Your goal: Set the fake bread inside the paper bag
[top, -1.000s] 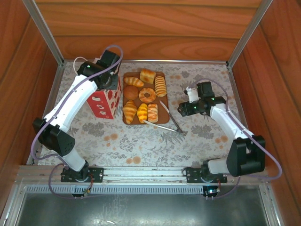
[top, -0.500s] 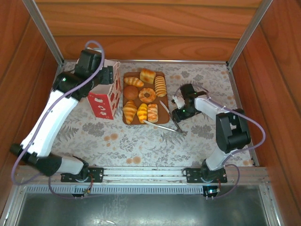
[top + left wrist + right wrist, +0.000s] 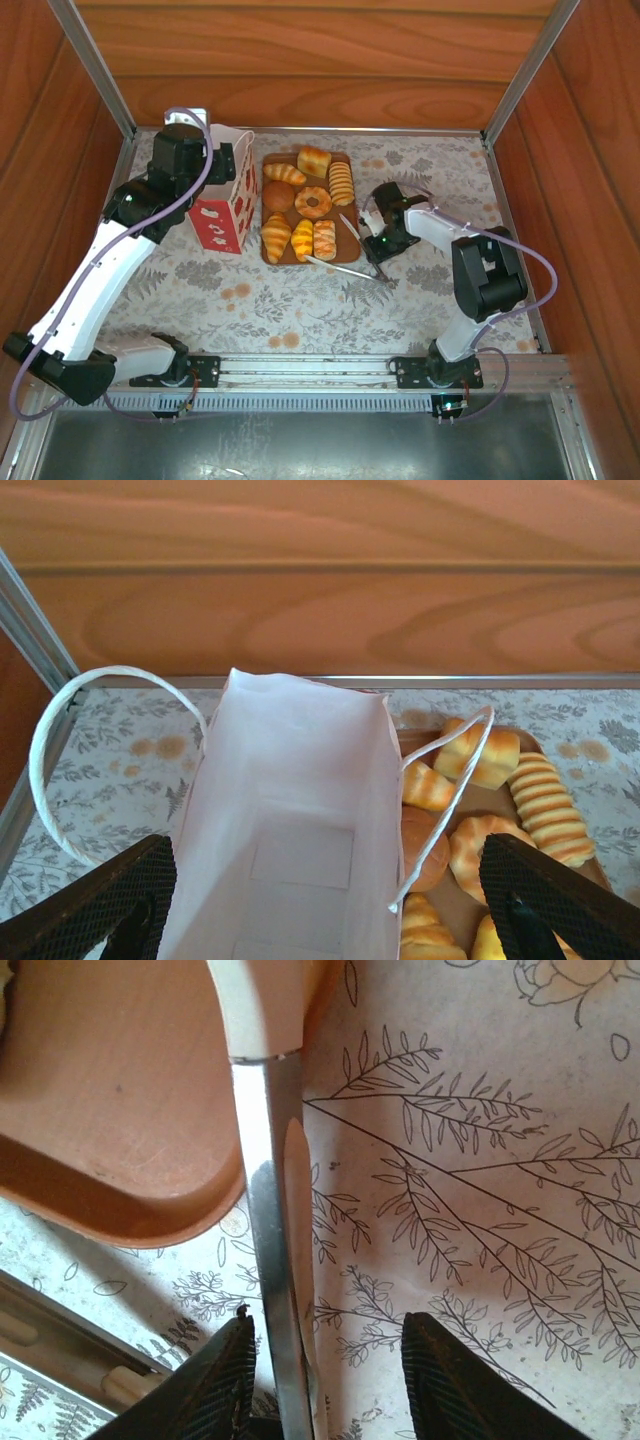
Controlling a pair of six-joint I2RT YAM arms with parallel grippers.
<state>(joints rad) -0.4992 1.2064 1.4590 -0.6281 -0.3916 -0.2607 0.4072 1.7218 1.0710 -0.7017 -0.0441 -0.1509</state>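
Eight pieces of bread (image 3: 312, 203) lie on a brown board (image 3: 348, 245) in the upper middle of the overhead view. Among them are a squarish loaf (image 3: 314, 160) at the top, a ring donut (image 3: 313, 202) in the centre and a round brown bun (image 3: 277, 195) on the left side. Just left of the board stands the paper bag (image 3: 222, 222), upright with its mouth open, red at the front and white above.

The left arm (image 3: 100, 270) reaches up the left of the frame and ends over the bag's top edge. In the left wrist view its jaws stand wide apart, one black finger (image 3: 100, 910) in each lower corner. The bag (image 3: 290, 810) sits between them, showing its white inside. One cord handle (image 3: 50, 750) loops out to the left, and the other crosses in front of the bread (image 3: 480, 760) at the right.

The right arm (image 3: 440, 225) bends down to the metal tongs (image 3: 365, 258), which lie on the flowered bench (image 3: 300, 300) across the board's lower right corner. In the right wrist view its jaws are apart, straddling one blade of the tongs (image 3: 275, 1290). The left finger (image 3: 215, 1390) is at the blade's edge and the right finger (image 3: 470, 1390) is clear of it. The board's rounded corner (image 3: 110, 1090) fills the upper left.
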